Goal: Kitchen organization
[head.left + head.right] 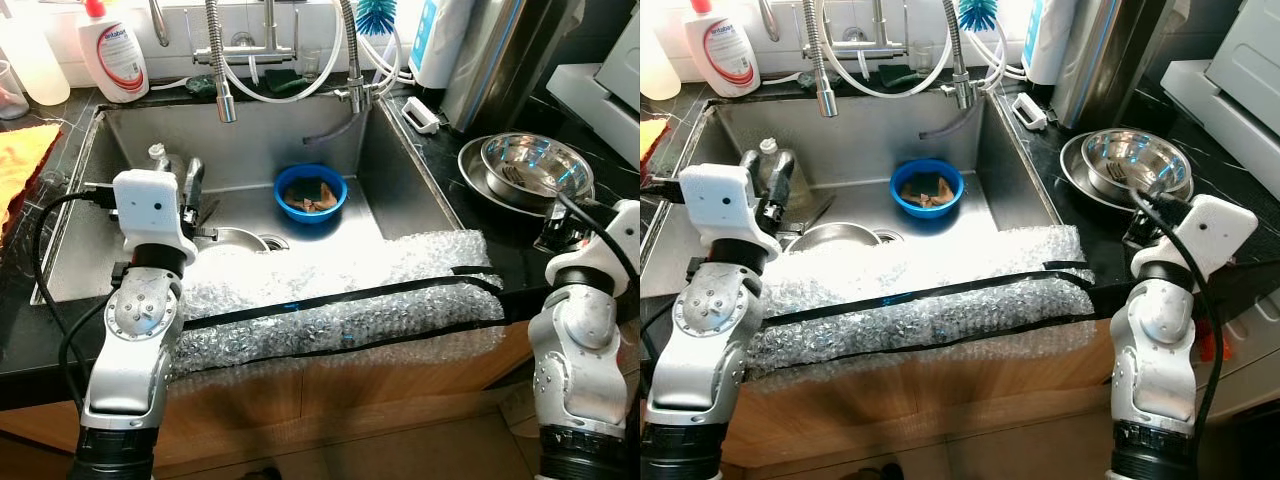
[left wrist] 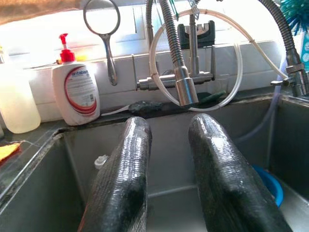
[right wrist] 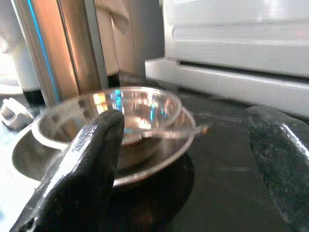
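Observation:
My left gripper (image 2: 170, 125) hangs open inside the steel sink (image 1: 400, 170), nothing between its fingers (image 1: 193, 185), pointing at the back wall and the pull-down faucet (image 1: 226, 95). A blue bowl (image 1: 311, 193) holding brownish scraps sits on the sink floor to its right. Below the left wrist lies a steel bowl (image 1: 238, 238), with a clear bottle (image 1: 160, 160) beside it. My right gripper (image 3: 186, 121) is wide open and empty, low over the black counter, facing a steel bowl (image 3: 116, 108) nested in a wider steel dish (image 1: 478, 178). A utensil (image 3: 186, 131) rests across that bowl.
Bubble wrap (image 1: 340, 295) with black tape covers the sink's front edge. A soap bottle (image 1: 113, 50), a sponge (image 1: 285, 80) and a blue brush (image 1: 378, 12) line the back ledge. A yellow cloth (image 1: 20, 155) lies left; a tall steel container (image 1: 495, 60) and a white appliance (image 1: 600, 95) stand right.

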You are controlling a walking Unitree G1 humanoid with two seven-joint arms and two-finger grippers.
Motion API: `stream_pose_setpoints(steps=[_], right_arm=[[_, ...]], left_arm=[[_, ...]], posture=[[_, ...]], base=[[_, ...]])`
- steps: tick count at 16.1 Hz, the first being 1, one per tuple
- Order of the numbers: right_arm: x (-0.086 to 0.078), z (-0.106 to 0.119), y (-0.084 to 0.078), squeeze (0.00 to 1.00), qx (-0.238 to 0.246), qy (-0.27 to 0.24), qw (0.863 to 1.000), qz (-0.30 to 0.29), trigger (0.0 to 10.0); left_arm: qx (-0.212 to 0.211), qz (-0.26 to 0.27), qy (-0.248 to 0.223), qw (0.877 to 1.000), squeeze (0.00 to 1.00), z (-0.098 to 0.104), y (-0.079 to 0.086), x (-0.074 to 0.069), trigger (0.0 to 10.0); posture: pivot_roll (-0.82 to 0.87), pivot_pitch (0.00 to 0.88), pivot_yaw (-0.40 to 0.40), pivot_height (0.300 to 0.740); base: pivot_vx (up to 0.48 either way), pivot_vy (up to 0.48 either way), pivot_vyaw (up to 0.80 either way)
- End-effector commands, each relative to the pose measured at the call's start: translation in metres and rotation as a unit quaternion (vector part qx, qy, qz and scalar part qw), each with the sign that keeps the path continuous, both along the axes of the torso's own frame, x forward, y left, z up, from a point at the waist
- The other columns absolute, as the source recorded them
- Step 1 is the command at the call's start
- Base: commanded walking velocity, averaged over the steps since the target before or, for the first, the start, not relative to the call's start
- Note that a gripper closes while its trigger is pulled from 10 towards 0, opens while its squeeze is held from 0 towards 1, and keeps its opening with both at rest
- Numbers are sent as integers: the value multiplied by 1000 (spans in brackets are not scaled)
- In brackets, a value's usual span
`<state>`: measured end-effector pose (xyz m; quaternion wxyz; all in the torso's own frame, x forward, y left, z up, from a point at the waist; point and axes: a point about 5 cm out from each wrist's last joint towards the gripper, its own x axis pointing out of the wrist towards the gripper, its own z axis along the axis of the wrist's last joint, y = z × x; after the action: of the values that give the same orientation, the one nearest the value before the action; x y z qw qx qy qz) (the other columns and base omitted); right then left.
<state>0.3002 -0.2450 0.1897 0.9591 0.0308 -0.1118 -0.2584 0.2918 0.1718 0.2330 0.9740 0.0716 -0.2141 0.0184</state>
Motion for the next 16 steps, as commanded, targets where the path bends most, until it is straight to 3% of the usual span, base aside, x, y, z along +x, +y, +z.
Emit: stream_pose_setpoints(steps=[1, 9, 10, 11, 12, 16], right_arm=[[2, 2, -5, 0, -1, 4, 1000, -4, 10000], [9, 7, -6, 0, 0, -7, 1000, 0, 10000], [9, 6, -6, 0, 1, -6, 1000, 1, 4549], [9, 6, -5, 0, 1, -2, 1000, 1, 2118], [10, 5, -5, 0, 1, -1, 1000, 1, 471], [10, 4, -3, 0, 7, -1, 1000, 3, 0]], left_arm=[[2, 1, -5, 1000, 0, 1, 0, -1, 10000], [0, 7, -8, 1000, 0, 2, 1, -1, 10000], [0, 7, -8, 1000, 0, 2, 1, -1, 10000], [0, 7, -8, 1000, 0, 2, 1, -1, 10000], [0, 7, -8, 1000, 0, 2, 1, -1, 10000], [-1, 7, -7, 1000, 0, 2, 1, -1, 10000]], posture=[[58, 123, -43, 740], [61, 135, -45, 740], [62, 135, -46, 740], [61, 136, -46, 740], [63, 137, -47, 740], [64, 138, -46, 740]], base=[[0, 0, 0], [0, 0, 0], [0, 0, 0], [0, 0, 0], [0, 0, 0], [0, 0, 0]])
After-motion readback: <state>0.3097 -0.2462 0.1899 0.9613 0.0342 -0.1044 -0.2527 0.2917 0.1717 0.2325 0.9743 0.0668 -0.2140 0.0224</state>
